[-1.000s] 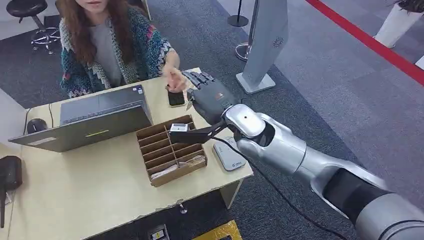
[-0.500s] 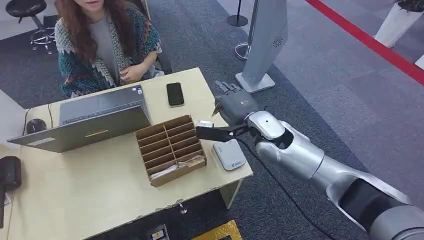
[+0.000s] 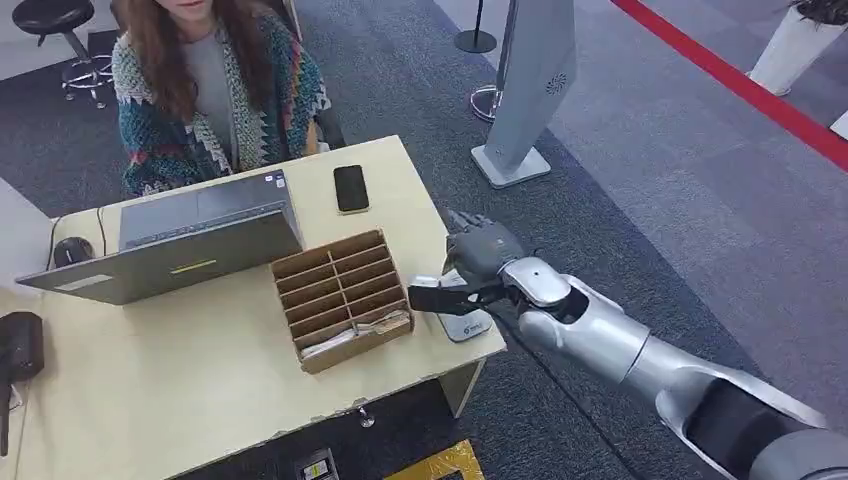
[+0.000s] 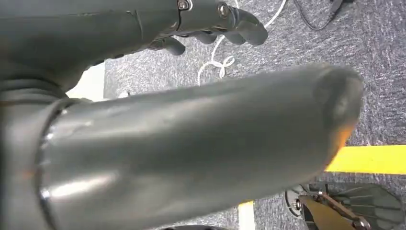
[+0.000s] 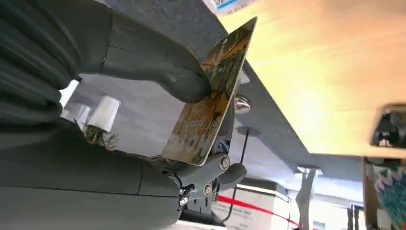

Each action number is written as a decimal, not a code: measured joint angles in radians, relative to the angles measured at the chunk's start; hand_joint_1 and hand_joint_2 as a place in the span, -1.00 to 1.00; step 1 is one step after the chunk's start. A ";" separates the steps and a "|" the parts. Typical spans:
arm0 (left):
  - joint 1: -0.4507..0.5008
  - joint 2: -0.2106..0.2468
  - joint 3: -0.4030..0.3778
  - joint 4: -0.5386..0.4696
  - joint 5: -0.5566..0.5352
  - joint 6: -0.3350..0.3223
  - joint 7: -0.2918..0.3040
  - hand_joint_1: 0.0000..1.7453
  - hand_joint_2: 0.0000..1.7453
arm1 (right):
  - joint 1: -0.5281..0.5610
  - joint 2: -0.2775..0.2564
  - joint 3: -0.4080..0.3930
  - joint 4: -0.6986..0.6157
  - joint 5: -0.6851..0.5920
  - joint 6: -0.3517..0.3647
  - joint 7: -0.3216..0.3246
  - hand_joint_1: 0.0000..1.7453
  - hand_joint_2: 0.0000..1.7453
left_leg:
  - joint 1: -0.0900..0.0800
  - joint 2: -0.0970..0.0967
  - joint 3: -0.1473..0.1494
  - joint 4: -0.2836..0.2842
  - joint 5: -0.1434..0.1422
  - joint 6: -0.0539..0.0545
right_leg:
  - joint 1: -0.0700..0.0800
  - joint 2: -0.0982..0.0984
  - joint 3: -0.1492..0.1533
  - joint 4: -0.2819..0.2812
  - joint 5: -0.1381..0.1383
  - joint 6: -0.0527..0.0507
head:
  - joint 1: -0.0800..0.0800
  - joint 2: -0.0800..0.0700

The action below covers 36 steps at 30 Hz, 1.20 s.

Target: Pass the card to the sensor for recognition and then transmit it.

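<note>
My right hand (image 3: 482,252) hovers over the table's near right corner, just above the white sensor (image 3: 464,322) lying flat there. In the right wrist view the thumb (image 5: 181,84) and fingers pinch an orange-brown printed card (image 5: 213,96), held on edge. My left hand (image 4: 191,143) hangs over grey carpet; its fingers (image 4: 225,21) are loosely apart and hold nothing.
A cardboard divider box (image 3: 340,298) stands beside the sensor on the beige table (image 3: 180,390). Further back are a grey laptop (image 3: 190,240), a black phone (image 3: 351,188) and a mouse (image 3: 70,250). A person (image 3: 215,80) sits behind the table. A grey kiosk (image 3: 530,90) stands on the right.
My right hand has drawn back from near the person and the phone, toward the near right corner, coming down over the sensor. The person's hand has pulled away from it.
</note>
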 joint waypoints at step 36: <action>0.000 0.000 0.000 0.000 -0.013 -0.005 0.016 -1.00 -1.00 | 0.086 0.022 -0.008 0.074 -0.059 -0.020 -0.006 1.00 1.00 | 0.000 0.000 0.001 0.000 0.000 0.000 | 0.000 0.001 0.001 0.000 0.000 0.000 | 0.000 0.000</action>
